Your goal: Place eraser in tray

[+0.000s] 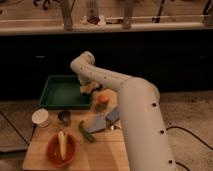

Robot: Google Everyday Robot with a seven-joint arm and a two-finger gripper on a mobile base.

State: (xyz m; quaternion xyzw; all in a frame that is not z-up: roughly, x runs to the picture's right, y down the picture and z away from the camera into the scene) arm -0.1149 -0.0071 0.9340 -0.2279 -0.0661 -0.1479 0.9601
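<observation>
The green tray (59, 93) lies at the back left of the wooden table. My gripper (87, 89) hangs at the end of the white arm, right over the tray's right rim. A small pale cream block, the eraser (90, 88), shows at the gripper's tip, just above the rim and left of the orange fruit (102, 99). I cannot tell whether the eraser rests on the rim or hangs in the gripper.
A grey-blue triangular piece (97, 123) and a green cucumber (86, 131) lie in the table's middle. An orange bowl (51, 152) with a banana stands front left. A white cup (40, 117) and a small metal cup (64, 117) stand in front of the tray.
</observation>
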